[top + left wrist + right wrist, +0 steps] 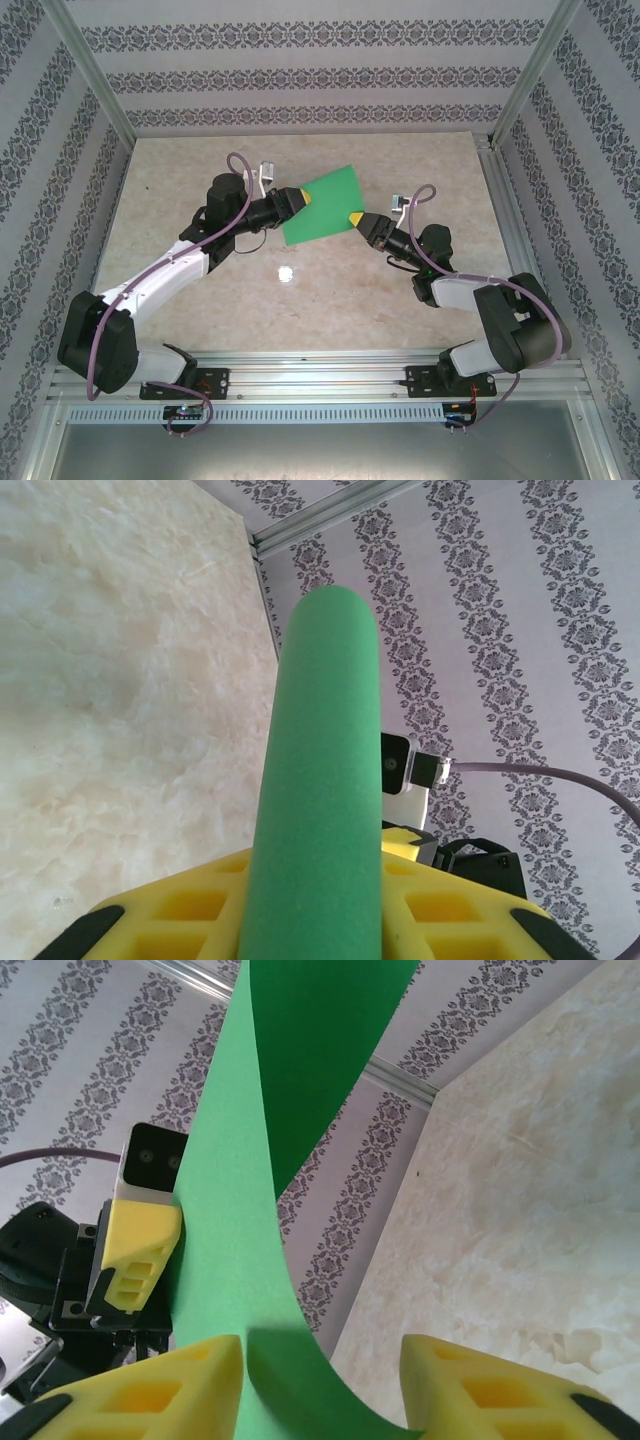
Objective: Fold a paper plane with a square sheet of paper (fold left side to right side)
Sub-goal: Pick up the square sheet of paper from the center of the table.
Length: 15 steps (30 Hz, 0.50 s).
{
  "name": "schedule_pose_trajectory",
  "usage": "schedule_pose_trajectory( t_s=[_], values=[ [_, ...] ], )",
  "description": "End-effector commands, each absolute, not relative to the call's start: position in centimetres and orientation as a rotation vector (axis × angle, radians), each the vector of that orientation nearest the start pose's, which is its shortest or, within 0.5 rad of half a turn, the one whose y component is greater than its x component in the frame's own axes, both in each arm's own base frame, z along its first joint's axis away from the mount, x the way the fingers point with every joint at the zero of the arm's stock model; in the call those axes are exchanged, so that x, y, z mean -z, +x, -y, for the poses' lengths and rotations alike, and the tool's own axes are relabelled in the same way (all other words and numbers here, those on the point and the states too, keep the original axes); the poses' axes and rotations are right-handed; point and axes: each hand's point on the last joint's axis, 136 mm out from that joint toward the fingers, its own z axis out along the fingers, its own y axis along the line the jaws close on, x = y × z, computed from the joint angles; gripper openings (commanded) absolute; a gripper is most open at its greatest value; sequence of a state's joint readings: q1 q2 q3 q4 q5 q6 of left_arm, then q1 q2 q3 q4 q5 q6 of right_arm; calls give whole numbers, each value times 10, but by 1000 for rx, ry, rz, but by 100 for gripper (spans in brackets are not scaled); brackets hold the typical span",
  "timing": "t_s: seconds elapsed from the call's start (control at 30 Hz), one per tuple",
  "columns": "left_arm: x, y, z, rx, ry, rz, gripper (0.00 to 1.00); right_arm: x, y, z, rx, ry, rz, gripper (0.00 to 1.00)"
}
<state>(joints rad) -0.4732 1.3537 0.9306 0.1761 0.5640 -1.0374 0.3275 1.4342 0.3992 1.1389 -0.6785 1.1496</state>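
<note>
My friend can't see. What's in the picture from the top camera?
A bright green square sheet of paper hangs between two robot grippers. The left gripper grips its left edge and the right gripper reaches its lower right corner, above a pale marbled table with patterned walls around.

- We see the square sheet of paper (322, 205) over the middle of the table (190, 165), toward the back.
- The left gripper (303, 197) is at its left edge.
- The right gripper (355, 217) is at its near right corner.
</note>
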Motion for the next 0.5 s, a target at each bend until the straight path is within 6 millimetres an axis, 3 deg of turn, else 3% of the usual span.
schedule_pose_trajectory(
  t_s=[0.0, 0.1, 0.27, 0.47],
  values=[
    [-270, 337, 269, 1477, -124, -2073, 29, -230, 312, -220, -1599, 22, -1703, 36],
    [-265, 338, 265, 1445, -135, -2088, 29, -231, 312, -216, -1568, 23, -1717, 35],
    [-260, 339, 262, 1429, -146, -2095, 29, -236, 308, -212, -1541, 8, -1723, 48],
    [-257, 339, 259, 1416, -151, -2100, 29, -240, 307, -212, -1543, 5, -1725, 47]
  ],
)
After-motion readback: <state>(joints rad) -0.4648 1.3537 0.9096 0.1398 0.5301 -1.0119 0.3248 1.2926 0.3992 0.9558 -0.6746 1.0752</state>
